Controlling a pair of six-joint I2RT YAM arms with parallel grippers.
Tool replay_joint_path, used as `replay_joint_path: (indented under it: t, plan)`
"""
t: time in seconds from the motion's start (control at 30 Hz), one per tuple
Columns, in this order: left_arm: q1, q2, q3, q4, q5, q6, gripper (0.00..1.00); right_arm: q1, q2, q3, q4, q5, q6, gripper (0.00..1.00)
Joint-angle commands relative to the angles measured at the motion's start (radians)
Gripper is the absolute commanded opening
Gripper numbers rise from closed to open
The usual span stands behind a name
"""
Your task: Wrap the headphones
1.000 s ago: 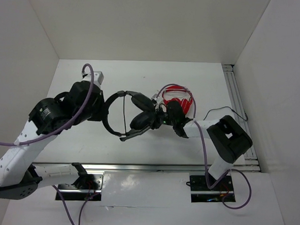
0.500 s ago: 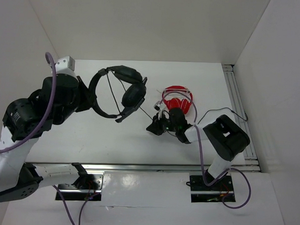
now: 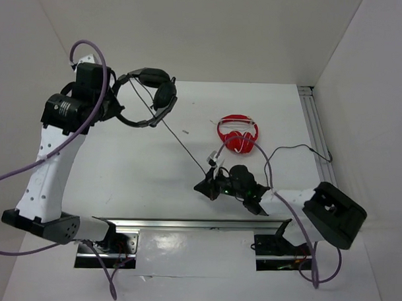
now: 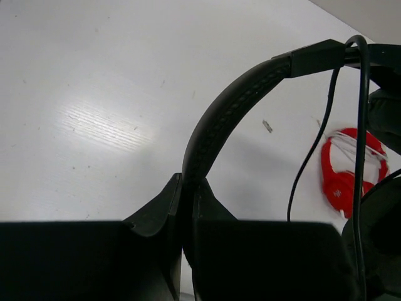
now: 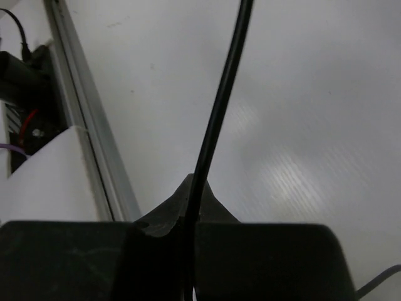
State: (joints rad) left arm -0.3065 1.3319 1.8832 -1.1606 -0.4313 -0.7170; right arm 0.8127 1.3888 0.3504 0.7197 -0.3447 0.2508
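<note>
My left gripper (image 3: pixel 115 109) is raised over the far left of the table and is shut on the padded headband (image 4: pixel 220 122) of the black headphones (image 3: pixel 150 96). Their earcups (image 3: pixel 165 95) hang to the right of it. The thin black cable (image 3: pixel 186 147) runs taut from the earcups down to my right gripper (image 3: pixel 205 185), low over the table near the front rail. In the right wrist view the right gripper (image 5: pixel 194 191) is shut on the cable (image 5: pixel 220 103), which passes between the fingers.
Red headphones (image 3: pixel 238 134) lie on the table right of centre, beyond my right gripper, and also show in the left wrist view as red headphones (image 4: pixel 346 173). A metal rail (image 3: pixel 185 222) runs along the near edge and another rail (image 3: pixel 315 131) along the right side.
My left arm has swung up and to the far left with the headphones. My right gripper has closed on the cable and drawn back toward the near edge, pulling the cable straight.
</note>
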Motion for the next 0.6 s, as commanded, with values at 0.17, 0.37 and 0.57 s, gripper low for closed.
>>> replay_joint_path:
  t: [0.17, 0.37, 0.57]
  plan:
    - [0.144, 0.085, -0.088, 0.18, 0.026, 0.031, 0.0, 0.291, -0.309, 0.073, -0.282, 0.302, 0.018, 0.0]
    - [0.201, 0.131, -0.22, 0.207, -0.078, -0.07, 0.0, 0.494, -0.327, 0.225, -0.416, 0.375, 0.005, 0.0]
    - [0.181, 0.179, -0.286, 0.188, -0.159, -0.091, 0.0, 0.649, -0.208, 0.439, -0.554, 0.46, -0.054, 0.0]
